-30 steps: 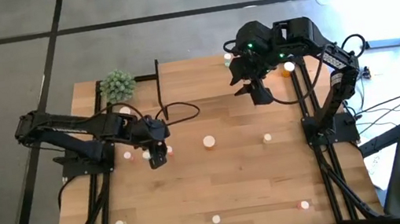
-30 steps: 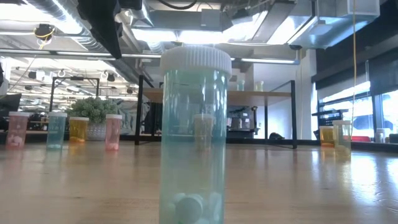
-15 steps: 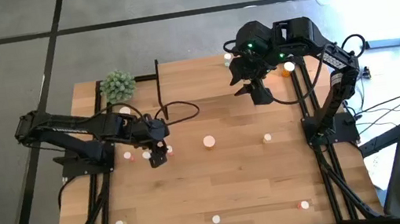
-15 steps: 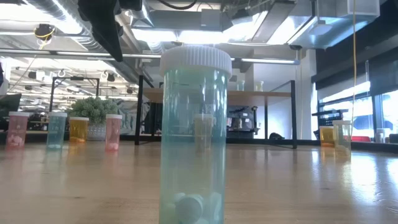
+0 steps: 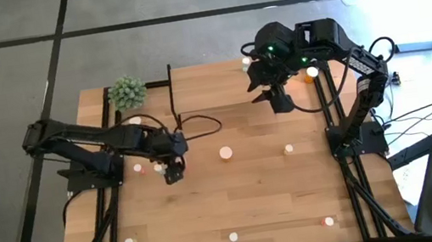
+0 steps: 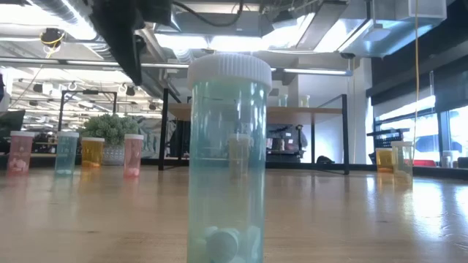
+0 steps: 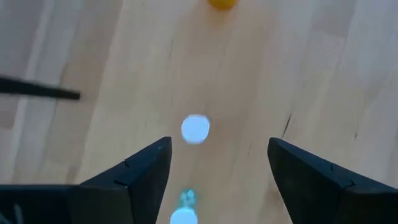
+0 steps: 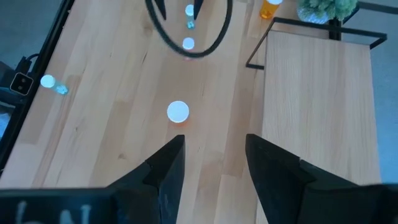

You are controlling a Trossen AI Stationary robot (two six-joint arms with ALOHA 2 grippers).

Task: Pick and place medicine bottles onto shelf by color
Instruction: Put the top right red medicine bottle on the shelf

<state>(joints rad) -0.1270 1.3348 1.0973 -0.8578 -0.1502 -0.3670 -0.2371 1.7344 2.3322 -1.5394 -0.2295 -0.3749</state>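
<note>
My left gripper (image 7: 219,149) (image 5: 173,175) hangs open above the table's left middle, pointing steeply down. Below it stand two white-capped medicine bottles: one (image 7: 195,129) just past the fingertips, and a teal one (image 7: 183,213) under the gap between the fingers. Neither is touched. Farther on stands an orange bottle (image 7: 222,3). The shelf (image 5: 227,81), a light-wood board on a black frame, stands at the table's far side. My right gripper (image 8: 214,162) (image 5: 280,101) waits open, high over the shelf's near edge, with nothing between its fingers.
More bottles stand upright about the table: one at the middle (image 5: 225,151), one right of it (image 5: 289,149), three along the near edge (image 5: 129,241) (image 5: 233,237) (image 5: 327,221). A spiky green plant (image 5: 127,91) sits left of the shelf. Four bottles line the far left (image 6: 66,152).
My left gripper has sunk a little over the bottles beneath it. The bottles have stayed where they were.
</note>
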